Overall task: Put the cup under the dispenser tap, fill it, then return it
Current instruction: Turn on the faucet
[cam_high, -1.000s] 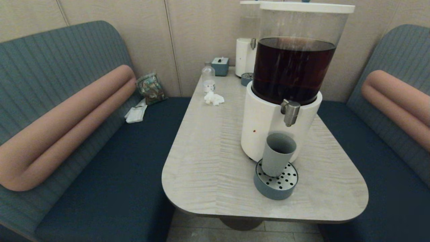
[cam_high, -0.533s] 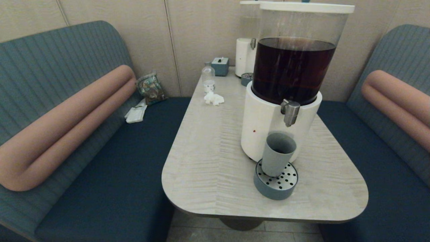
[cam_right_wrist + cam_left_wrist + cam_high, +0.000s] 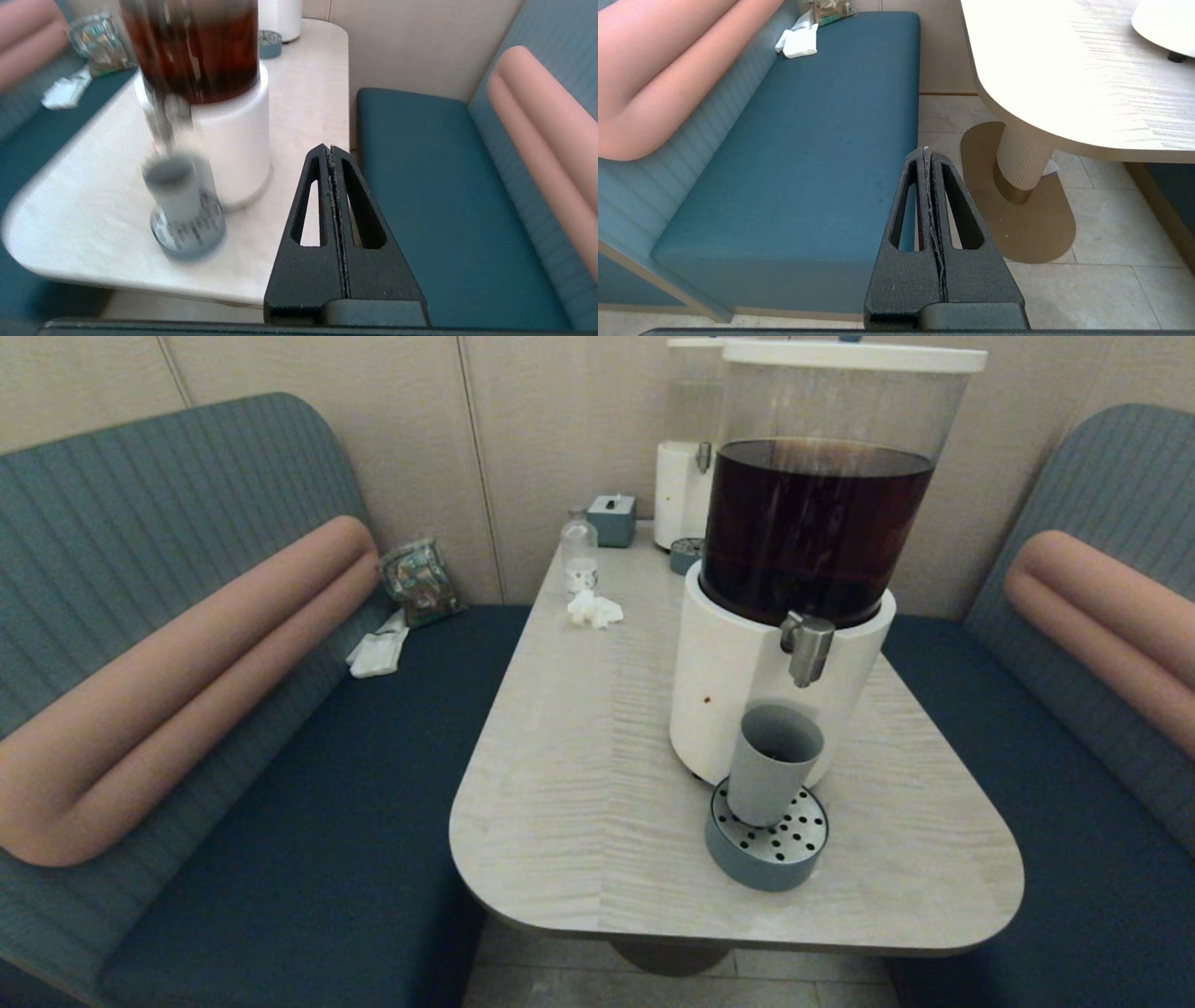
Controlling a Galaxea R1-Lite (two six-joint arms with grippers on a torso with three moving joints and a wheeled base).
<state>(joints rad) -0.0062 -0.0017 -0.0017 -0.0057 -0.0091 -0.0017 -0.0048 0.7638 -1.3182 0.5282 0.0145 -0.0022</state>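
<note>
Cup (image 3: 773, 765) placement, head view: the grey-blue tumbler stands upright on the perforated drip tray (image 3: 767, 847), directly below the dispenser tap (image 3: 806, 649) and just in front of the dispenser's white base (image 3: 724, 695). A clear gap separates the spout from the cup's rim, and no stream is visible. The tank above the tap holds dark brown liquid. Neither arm appears in this view. Judged from this, placing is done and the filling step is in hand, with the tap not yet being worked; how much the cup holds cannot be told.

Left wrist view: the left gripper (image 3: 928, 154) has its fingers pressed together on nothing. It hangs low, beside the counter (image 3: 1064, 84) edge and above the floor and the blue bench seat (image 3: 822, 140), well apart from the dispenser; it reads as parked.

Right wrist view: the right gripper (image 3: 330, 150) is likewise closed and empty. It sits off the counter's edge, on the side of the dispenser away from the left arm, with cup (image 3: 175, 193) and tap both in sight. The next move probably calls for this gripper to lift away over the bench with its fingers still shut, leaving the cup and tap untouched.
</note>
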